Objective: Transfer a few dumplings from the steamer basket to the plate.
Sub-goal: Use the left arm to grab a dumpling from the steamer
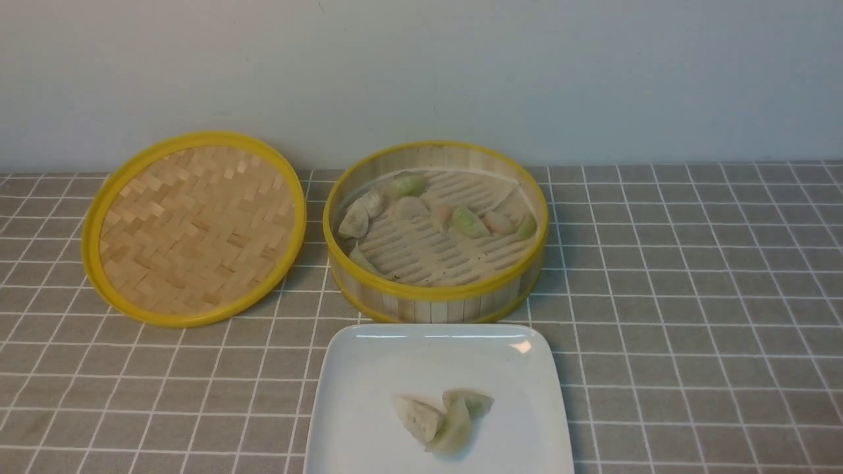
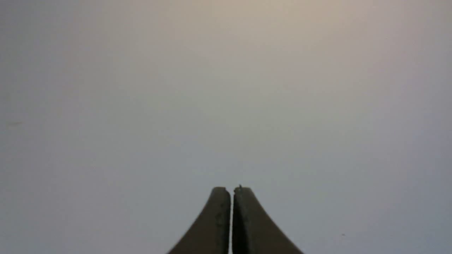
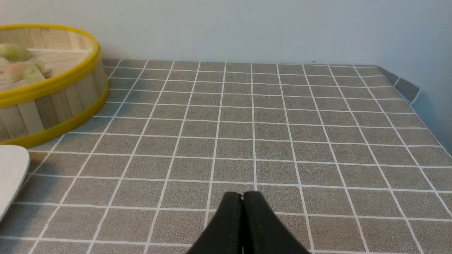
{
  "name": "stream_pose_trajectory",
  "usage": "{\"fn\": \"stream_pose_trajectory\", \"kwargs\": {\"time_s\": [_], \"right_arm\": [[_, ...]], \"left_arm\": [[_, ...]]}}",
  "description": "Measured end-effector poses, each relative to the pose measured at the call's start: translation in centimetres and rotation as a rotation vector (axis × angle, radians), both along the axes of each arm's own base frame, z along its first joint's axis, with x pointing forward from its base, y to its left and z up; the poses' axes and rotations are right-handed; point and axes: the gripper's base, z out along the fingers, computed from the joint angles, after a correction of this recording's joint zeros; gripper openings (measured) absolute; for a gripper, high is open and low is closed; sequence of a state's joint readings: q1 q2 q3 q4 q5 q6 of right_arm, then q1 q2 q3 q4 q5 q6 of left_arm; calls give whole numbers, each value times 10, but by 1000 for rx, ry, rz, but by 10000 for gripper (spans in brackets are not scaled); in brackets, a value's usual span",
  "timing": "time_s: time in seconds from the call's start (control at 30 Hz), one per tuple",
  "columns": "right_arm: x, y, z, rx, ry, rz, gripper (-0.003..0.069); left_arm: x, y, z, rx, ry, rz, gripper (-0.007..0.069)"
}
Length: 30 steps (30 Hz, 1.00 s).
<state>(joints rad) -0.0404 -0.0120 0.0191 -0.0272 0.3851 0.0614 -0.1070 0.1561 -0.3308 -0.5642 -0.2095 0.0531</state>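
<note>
left hand (image 2: pixel 231 188) dark and blurred, tapering fingers, right hand (image 3: pixel 243 194) near-black, narrow fingers, blunt tips

Beyond the glossy white square plate (image 1: pixel 355 395), holding pale pleated crescent dumplings (image 1: pixel 452 428), stands the round yellow-rimmed bamboo steamer basket (image 1: pixel 435 289) with more dumplings inside.

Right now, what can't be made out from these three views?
- Front view: the near edge of the plate is cut off by the frame.
- Front view: both grippers, left and right, are out of frame.
- Left wrist view: the wall is too blurred for fine detail.
- Right wrist view: much of the steamer basket is cut off by the frame.
</note>
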Motion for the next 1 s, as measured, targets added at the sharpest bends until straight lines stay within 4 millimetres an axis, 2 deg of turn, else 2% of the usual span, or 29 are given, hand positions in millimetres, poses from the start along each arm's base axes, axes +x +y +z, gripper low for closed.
{"fn": "stream_pose_trajectory", "kwargs": {"time_s": [0.07,0.13,0.17,0.23,0.3,0.33,0.43,0.5,0.53,0.7,0.87,1.0], "right_arm": [[0,0,0,6,0,0,-7],[0,1,1,55,-9,0,-7],[0,2,0,85,-12,1,-7],[1,3,2,168,-40,0,-7],[2,5,6,345,-102,-4,-7],[2,5,10,419,-139,-7,-7],[2,3,19,625,-248,-23,-7],[2,2,21,672,-273,-29,-7],[2,1,24,732,-308,-39,-7],[2,-1,26,764,-344,-50,-7],[1,-2,33,792,-383,-52,-7],[-3,7,75,693,-319,40,-7]], "left_arm": [[19,-15,31,122,197,-116,-5],[45,-26,40,208,411,-207,-5],[52,-31,44,245,489,-247,-5],[75,-39,41,309,686,-332,-5],[109,-49,33,359,923,-445,-5],[119,-52,28,370,993,-484,-5],[155,-64,-2,403,1205,-628,-5],[162,-66,-10,416,1235,-657,-5],[175,-72,-28,432,1306,-706,-5],[193,-86,-52,495,1372,-764,-5],[200,-93,-48,516,1327,-752,-5],[222,-96,-17,558,1258,-734,-5]]}}
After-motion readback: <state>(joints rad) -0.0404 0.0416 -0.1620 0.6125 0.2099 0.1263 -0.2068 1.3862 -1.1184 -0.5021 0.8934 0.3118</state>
